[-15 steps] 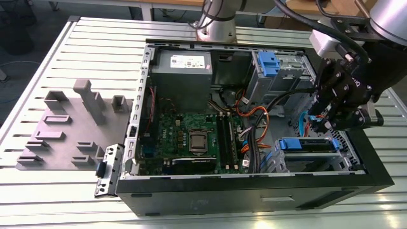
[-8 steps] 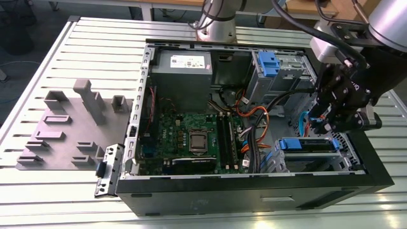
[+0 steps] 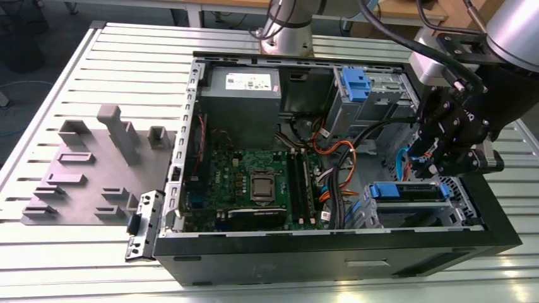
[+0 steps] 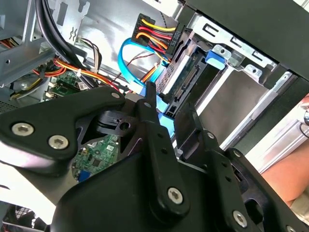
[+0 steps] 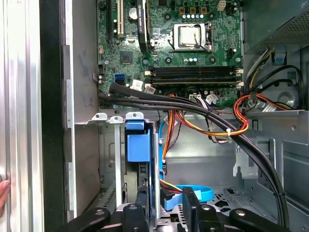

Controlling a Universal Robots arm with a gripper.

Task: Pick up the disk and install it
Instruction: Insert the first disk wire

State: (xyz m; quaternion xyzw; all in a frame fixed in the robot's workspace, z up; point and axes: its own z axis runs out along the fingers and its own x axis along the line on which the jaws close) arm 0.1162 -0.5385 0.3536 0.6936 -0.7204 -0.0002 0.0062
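**Disk Seated in the Lower Drive Cage, Gripper Close Above It**

The open computer case (image 3: 337, 252) lay on its side on a slatted metal table (image 3: 50, 113). In the exterior view, the disk (image 3: 408, 191) sat in the lower drive cage (image 3: 421, 214) toward that view's right, its blue carrier front facing the motherboard (image 3: 252, 183). A second blue carrier (image 3: 354, 82) stood in the upper bay, beside the grey power supply (image 3: 242, 82).

The gripper (image 3: 442, 161) hung just above the cage, near the disk's rear end, among the blue and orange cables. In the second wrist view, its black fingers (image 4: 154, 130) stood apart, with nothing clamped between them; the disk's (image 4: 186, 79) connector edge lay just beyond the fingertips, slotted into the silver cage. Whether a finger touched the disk could not be told.

In the first wrist view, the blue carrier (image 5: 140, 147) stood between the cage rails, directly ahead of the gripper (image 5: 164, 205), with black cables (image 5: 193, 104) crossing beyond it.
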